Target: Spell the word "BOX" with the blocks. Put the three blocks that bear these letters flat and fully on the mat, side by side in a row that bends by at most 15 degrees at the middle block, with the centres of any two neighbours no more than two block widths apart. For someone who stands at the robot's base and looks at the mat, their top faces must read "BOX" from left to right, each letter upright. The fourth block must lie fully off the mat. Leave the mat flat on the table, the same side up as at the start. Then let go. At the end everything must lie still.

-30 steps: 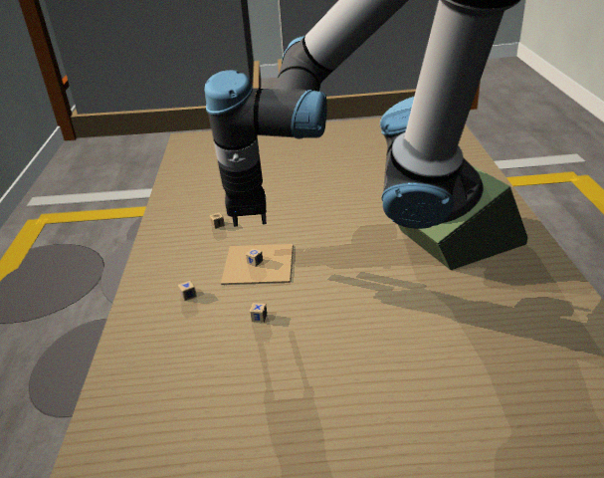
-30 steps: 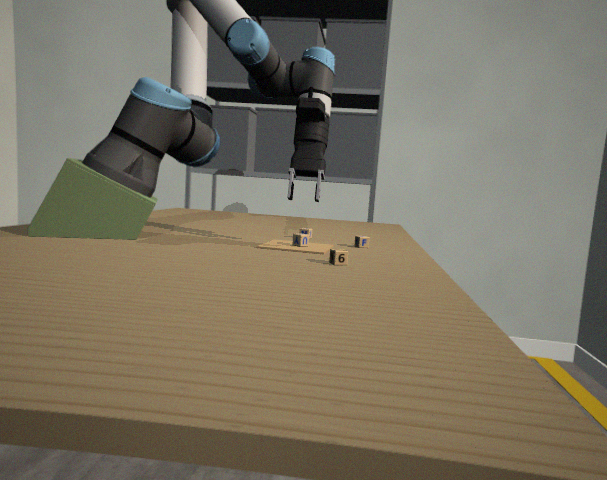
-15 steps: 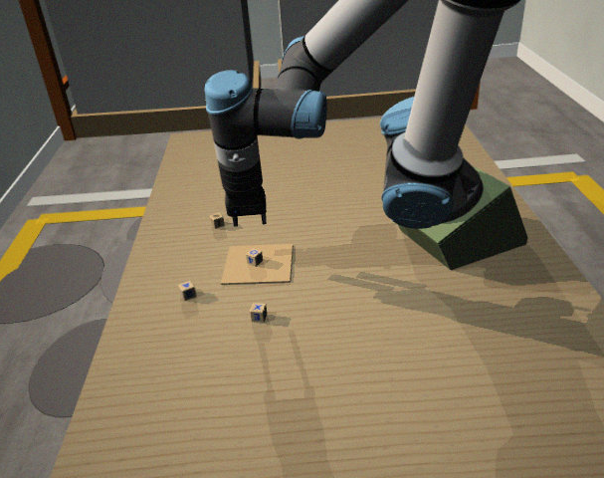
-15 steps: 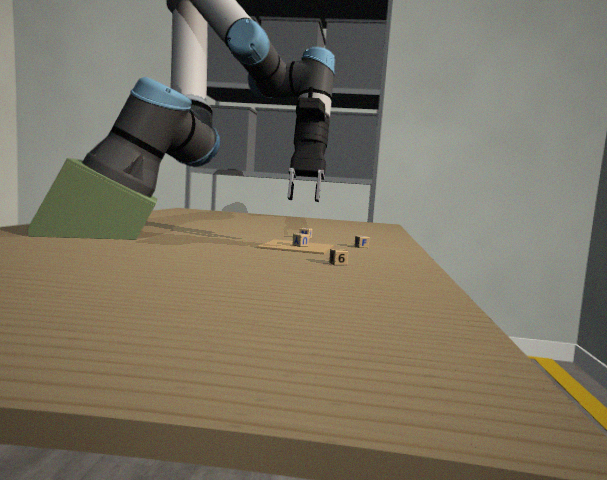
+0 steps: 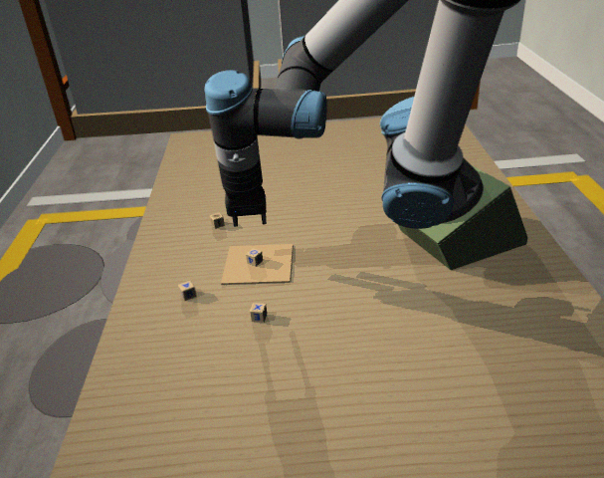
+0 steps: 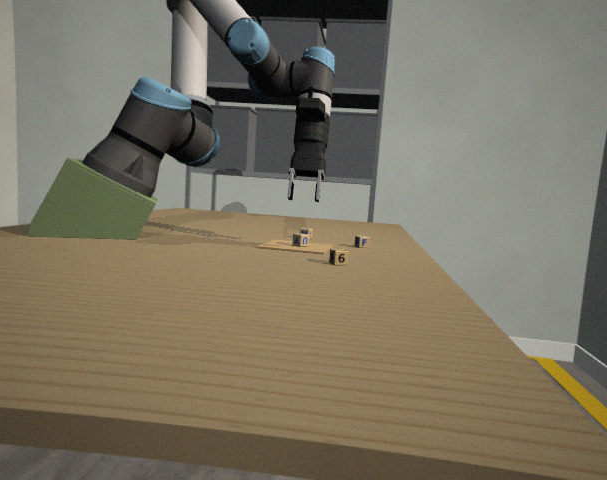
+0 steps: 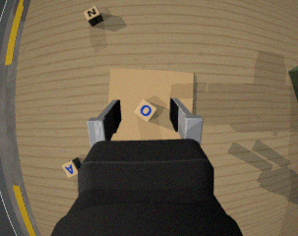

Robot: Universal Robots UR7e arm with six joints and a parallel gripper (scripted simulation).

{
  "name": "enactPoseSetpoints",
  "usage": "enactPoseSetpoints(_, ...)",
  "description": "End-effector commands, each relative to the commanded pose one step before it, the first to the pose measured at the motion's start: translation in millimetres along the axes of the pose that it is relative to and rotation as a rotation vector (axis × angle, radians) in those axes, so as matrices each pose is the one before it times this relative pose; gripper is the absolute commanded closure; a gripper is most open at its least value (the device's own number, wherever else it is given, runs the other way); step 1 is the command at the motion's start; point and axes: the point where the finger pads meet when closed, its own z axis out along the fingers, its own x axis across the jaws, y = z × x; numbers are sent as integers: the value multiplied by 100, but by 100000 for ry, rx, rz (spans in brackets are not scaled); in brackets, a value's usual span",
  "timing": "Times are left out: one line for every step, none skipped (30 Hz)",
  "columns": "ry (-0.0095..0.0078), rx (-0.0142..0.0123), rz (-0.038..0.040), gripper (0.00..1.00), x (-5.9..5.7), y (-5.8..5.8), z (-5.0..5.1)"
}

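The tan mat point(image 5: 260, 265) lies flat on the table. One block with a blue O on top point(image 5: 254, 256) sits on it, also seen in the wrist view point(image 7: 147, 110). My gripper point(image 5: 249, 221) is open and empty. It hangs well above the mat point(image 6: 295, 247), fingers down, over the O block point(image 6: 300, 239). A block with a blue X on top point(image 5: 258, 312) lies off the mat on the near side. A block showing a blue A on top point(image 7: 72, 168) point(image 5: 187, 290) lies off the mat to the left. A block showing a black N on top point(image 7: 92, 15) point(image 5: 217, 220) lies off the mat at the far left. I see no B.
The arm's green base point(image 5: 466, 226) stands to the right of the mat. The table's left edge runs not far from the A block. The side faces of two blocks show a 6 point(image 6: 338, 256) and an F point(image 6: 361, 241).
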Motion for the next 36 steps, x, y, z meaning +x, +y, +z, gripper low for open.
enactPoseSetpoints(-72, 19, -7, 0, -192, -170, 27)
enactPoseSetpoints(49, -6, -5, 0, -189, -200, 72)
enactPoseSetpoints(71, -9, -7, 0, -283, -306, 109)
enactPoseSetpoints(90, -13, -9, 0, -380, -424, 150)
enactPoseSetpoints(104, -18, -10, 0, -473, -550, 192)
enactPoseSetpoints(111, -22, -10, 0, -556, -680, 235)
enactPoseSetpoints(108, -26, -10, 0, -624, -809, 275)
enactPoseSetpoints(97, -28, -8, 0, -673, -933, 312)
enactPoseSetpoints(76, -29, -5, 0, -699, -1046, 344)
enactPoseSetpoints(0, 0, 0, 0, 0, 0, 0)
enactPoseSetpoints(0, 0, 0, 0, 0, 0, 0)
enactPoseSetpoints(49, -27, -2, 0, -703, -1143, 369)
enactPoseSetpoints(17, -22, 1, 0, -684, -1217, 385)
enactPoseSetpoints(-15, -14, 3, 0, -645, -1264, 392)
enactPoseSetpoints(-46, -5, 5, 0, -590, -1278, 389)
enactPoseSetpoints(-73, 5, 6, 0, -523, -1257, 375)
enactPoseSetpoints(-92, 14, 7, 0, -450, -1199, 352)
enactPoseSetpoints(-102, 22, 7, 0, -374, -1107, 319)
enactPoseSetpoints(-104, 26, 7, 0, -301, -983, 279)
enactPoseSetpoints(-97, 28, 6, 0, -233, -834, 234)
enactPoseSetpoints(-84, 26, 5, 0, -173, -669, 186)
enactPoseSetpoints(-65, 21, 3, 0, -120, -498, 137)
enactPoseSetpoints(-45, 15, 2, 0, -76, -333, 91)
enactPoseSetpoints(-26, 9, 1, 0, -42, -187, 51)
enactPoseSetpoints(-10, 4, 0, 0, -16, -75, 20)
enactPoseSetpoints(-2, 1, 0, 0, -2, -11, 3)
enactPoseSetpoints(0, 0, 0, 0, 0, 0, 0)
enactPoseSetpoints(0, 0, 0, 0, 0, 0, 0)
enactPoseSetpoints(0, 0, 0, 0, 0, 0, 0)
enactPoseSetpoints(0, 0, 0, 0, 0, 0, 0)
enactPoseSetpoints(0, 0, 0, 0, 0, 0, 0)
enactPoseSetpoints(0, 0, 0, 0, 0, 0, 0)
enactPoseSetpoints(0, 0, 0, 0, 0, 0, 0)
enactPoseSetpoints(0, 0, 0, 0, 0, 0, 0)
enactPoseSetpoints(0, 0, 0, 0, 0, 0, 0)
enactPoseSetpoints(0, 0, 0, 0, 0, 0, 0)
